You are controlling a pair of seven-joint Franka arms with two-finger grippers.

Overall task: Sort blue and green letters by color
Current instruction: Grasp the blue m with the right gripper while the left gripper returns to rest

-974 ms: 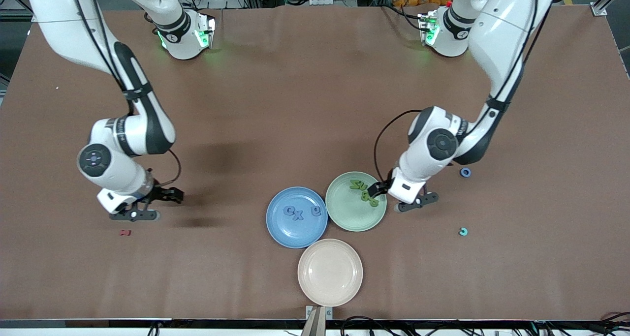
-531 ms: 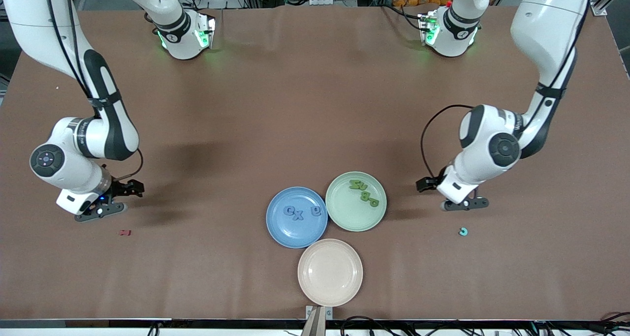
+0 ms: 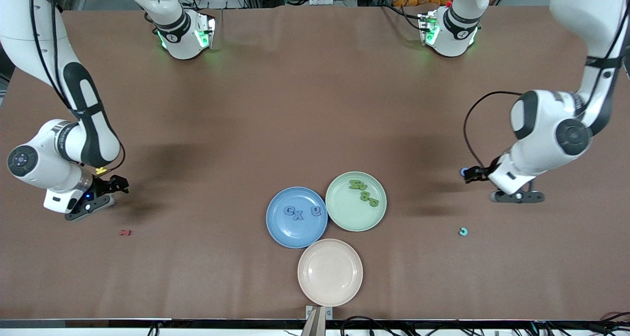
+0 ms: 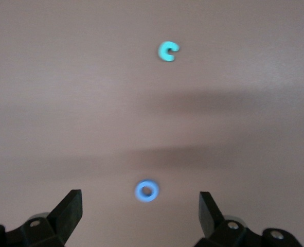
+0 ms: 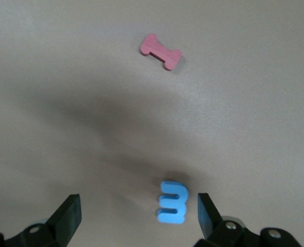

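Front view: three blue letters (image 3: pixel 301 211) are lying in the blue plate (image 3: pixel 275 228) and four green letters (image 3: pixel 363 192) in the green plate (image 3: pixel 354 218) touching it; the pink plate (image 3: pixel 330 287), nearer the camera, is holding nothing. The left gripper (image 3: pixel 517 197) is hanging well above the tabletop (image 3: pixel 305 109) toward the left arm's end, fingers spread wide and holding nothing, just beside a blue ring (image 3: pixel 463 171); a teal C (image 3: pixel 463 231) is lying nearer the camera. The right gripper (image 3: pixel 91 205) is hovering toward the right arm's end, equally spread and empty, with a red piece (image 3: pixel 126 232) nearby.

Left wrist view: the blue ring (image 4: pixel 147 190) is sitting between the open fingers (image 4: pixel 69 212), the teal C (image 4: pixel 167 51) well apart.

Right wrist view: a blue E-like letter (image 5: pixel 173 202) is lying flat between the open fingers (image 5: pixel 68 215); the pink-red piece (image 5: pixel 161 52) is lying apart.

These pieces are looking light, stiff and chunky; pinching across the flat sides should hold, though a small piece may skid. Open tabletop is surrounding both strays, well away from the edges.
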